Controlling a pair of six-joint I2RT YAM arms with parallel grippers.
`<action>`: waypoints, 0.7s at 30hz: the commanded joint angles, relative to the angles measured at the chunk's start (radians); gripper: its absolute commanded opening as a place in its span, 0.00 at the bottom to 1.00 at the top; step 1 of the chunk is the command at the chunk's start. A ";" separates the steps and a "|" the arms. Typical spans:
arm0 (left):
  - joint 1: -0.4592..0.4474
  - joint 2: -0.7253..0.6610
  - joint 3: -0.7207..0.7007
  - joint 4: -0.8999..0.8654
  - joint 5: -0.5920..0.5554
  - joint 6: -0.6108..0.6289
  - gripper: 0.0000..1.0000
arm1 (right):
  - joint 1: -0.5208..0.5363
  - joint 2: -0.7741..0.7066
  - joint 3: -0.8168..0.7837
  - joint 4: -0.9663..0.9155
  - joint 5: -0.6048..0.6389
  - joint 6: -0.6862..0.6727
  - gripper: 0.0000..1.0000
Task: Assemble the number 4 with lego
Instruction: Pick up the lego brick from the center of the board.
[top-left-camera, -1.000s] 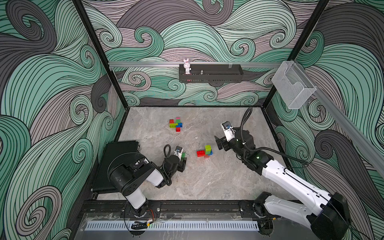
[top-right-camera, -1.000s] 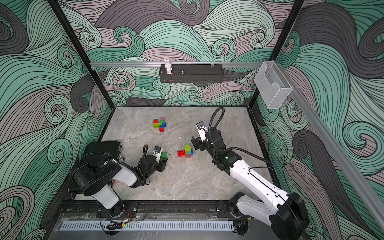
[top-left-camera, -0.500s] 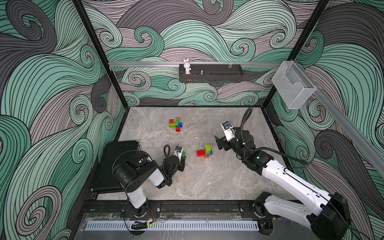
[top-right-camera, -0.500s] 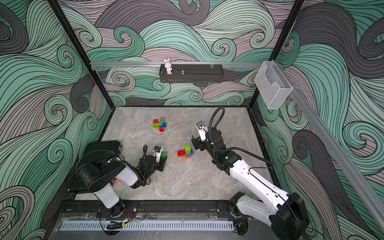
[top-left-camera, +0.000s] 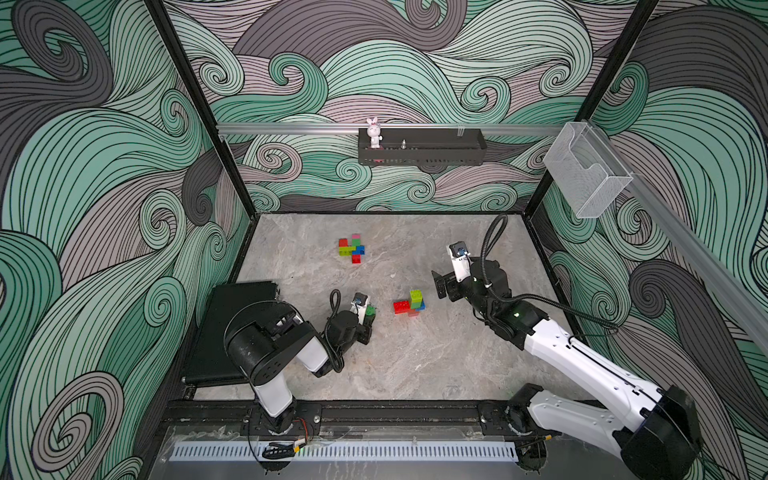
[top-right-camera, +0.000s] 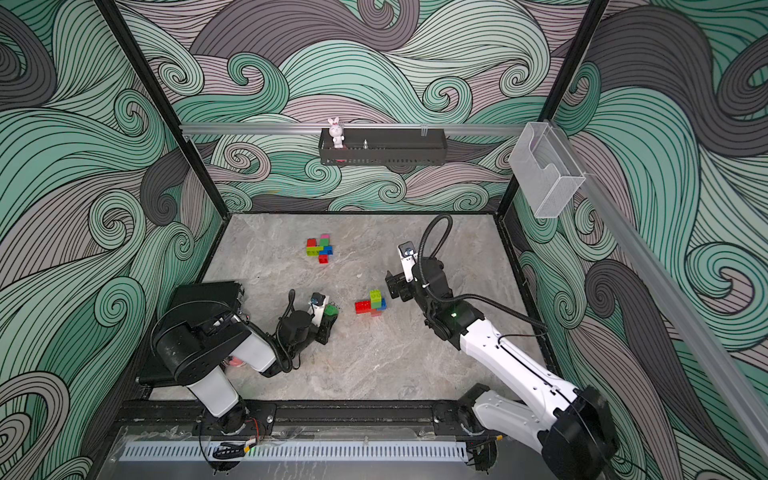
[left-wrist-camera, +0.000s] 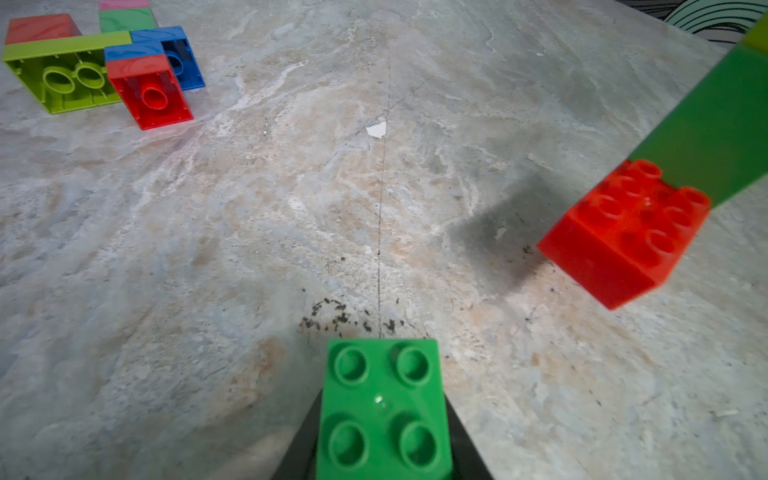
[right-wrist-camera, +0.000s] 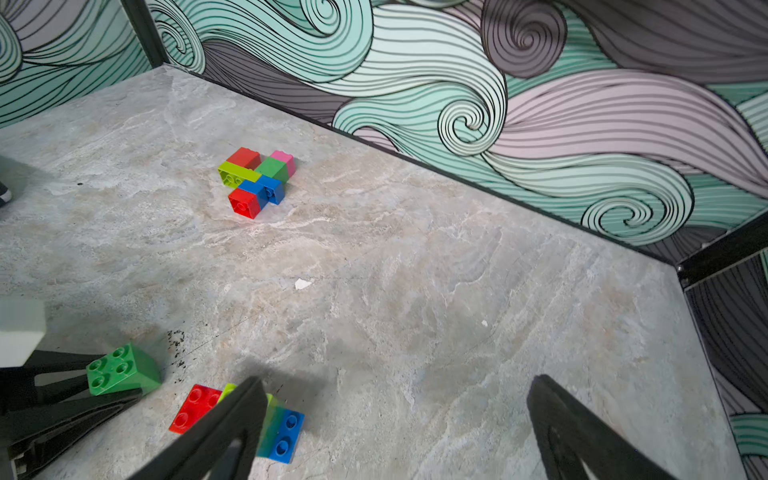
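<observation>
My left gripper (top-left-camera: 367, 316) is shut on a dark green four-stud lego brick (left-wrist-camera: 382, 407), held low over the marble floor; the same brick (right-wrist-camera: 120, 370) shows in the right wrist view between black fingers. To its right lies a small joined lego group (top-left-camera: 409, 303) of red, lime, green and blue bricks, whose red end (left-wrist-camera: 623, 232) lies close to the held brick. My right gripper (right-wrist-camera: 397, 380) stands wide open with nothing between its fingers, just right of that group. A second lego cluster (top-left-camera: 352, 248) of red, lime, green, blue and pink lies farther back.
A black flat pad (top-left-camera: 232, 316) lies along the left wall beside the left arm's base. A white rabbit figurine (top-left-camera: 374, 132) stands on the black shelf (top-left-camera: 436, 153) on the back wall. A white wire-mesh bin (top-left-camera: 586, 174) hangs on the right rail.
The left gripper's jaws have closed onto the green brick. The left arm's shoulder has turned a little. The right arm and both lego groups have stayed put.
</observation>
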 joint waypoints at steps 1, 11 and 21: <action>0.029 -0.065 0.048 -0.108 0.083 -0.056 0.00 | -0.009 0.009 0.017 -0.055 -0.035 0.120 0.99; 0.073 -0.167 0.089 -0.237 0.237 -0.019 0.00 | 0.013 0.085 0.001 -0.134 -0.334 0.288 0.98; 0.133 -0.115 0.095 -0.253 0.351 0.072 0.00 | 0.048 0.144 -0.004 -0.103 -0.340 0.345 0.98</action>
